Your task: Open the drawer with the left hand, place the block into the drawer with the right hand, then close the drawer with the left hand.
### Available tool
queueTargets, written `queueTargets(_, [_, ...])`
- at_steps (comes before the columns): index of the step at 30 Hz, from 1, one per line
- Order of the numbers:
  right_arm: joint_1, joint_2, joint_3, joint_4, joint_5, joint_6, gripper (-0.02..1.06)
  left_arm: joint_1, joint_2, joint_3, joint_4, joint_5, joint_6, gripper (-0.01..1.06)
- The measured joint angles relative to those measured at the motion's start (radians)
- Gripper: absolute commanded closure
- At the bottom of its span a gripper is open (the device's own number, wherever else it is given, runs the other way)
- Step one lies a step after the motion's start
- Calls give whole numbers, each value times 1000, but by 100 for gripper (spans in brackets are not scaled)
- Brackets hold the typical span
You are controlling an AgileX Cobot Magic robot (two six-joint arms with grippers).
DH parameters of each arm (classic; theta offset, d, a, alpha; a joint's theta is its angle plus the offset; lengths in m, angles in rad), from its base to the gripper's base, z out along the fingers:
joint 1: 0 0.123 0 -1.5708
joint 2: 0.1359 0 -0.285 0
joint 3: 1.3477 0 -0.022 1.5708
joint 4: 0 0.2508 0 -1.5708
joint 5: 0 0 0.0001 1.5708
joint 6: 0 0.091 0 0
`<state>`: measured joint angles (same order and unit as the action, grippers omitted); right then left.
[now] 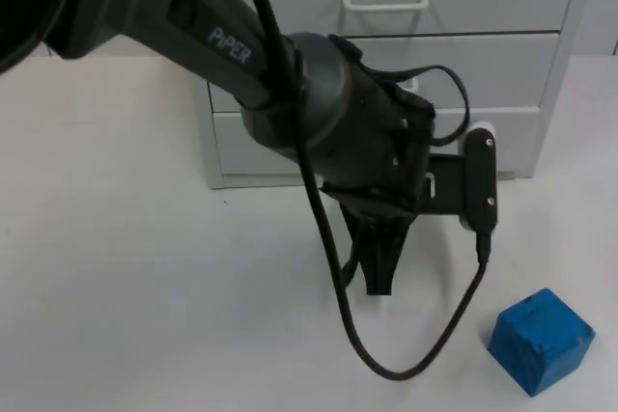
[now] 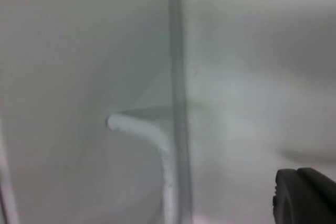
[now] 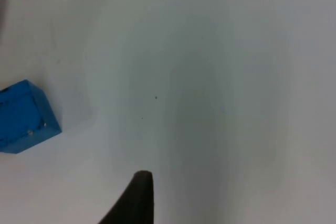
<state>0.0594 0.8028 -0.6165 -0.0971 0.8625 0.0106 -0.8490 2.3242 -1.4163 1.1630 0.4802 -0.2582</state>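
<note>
A white drawer cabinet [image 1: 521, 65] stands at the back of the table, and its visible drawer fronts sit flush. The top drawer has a white handle [image 1: 384, 2]. My left gripper [image 1: 410, 147] is at the end of the left arm, a little in front of the lower drawers and hiding their handles. In the left wrist view a white handle [image 2: 152, 135] on a drawer front is very near my left gripper [image 2: 304, 198]. A blue block [image 1: 541, 340] lies on the table to the front right of the cabinet. The right wrist view shows the blue block [image 3: 23, 116] a little away from my right gripper [image 3: 134, 200], which hovers over bare table.
The left arm [image 1: 232, 45] crosses the picture from the upper left and covers much of the cabinet's left half. The white table top [image 1: 145, 287] spreads out in front of the cabinet.
</note>
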Motion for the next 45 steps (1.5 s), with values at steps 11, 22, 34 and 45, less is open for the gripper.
queueTargets(11, [0, 0, 0, 0, -22, 15, -1, -16, -108, -2, -50, 29, 0, 99])
queueTargets(22, [0, 0, 0, 0, -22, 15, -1, 18, -92, -2, -50, 6, -8, 48])
queueTargets(34, [0, 0, 0, 0, -22, 19, -1, 77, -90, -2, -50, -78, -31, 48])
queueTargets(45, [0, 0, 0, 0, -24, 19, -1, 81, -44, -2, -54, -94, -33, 48])
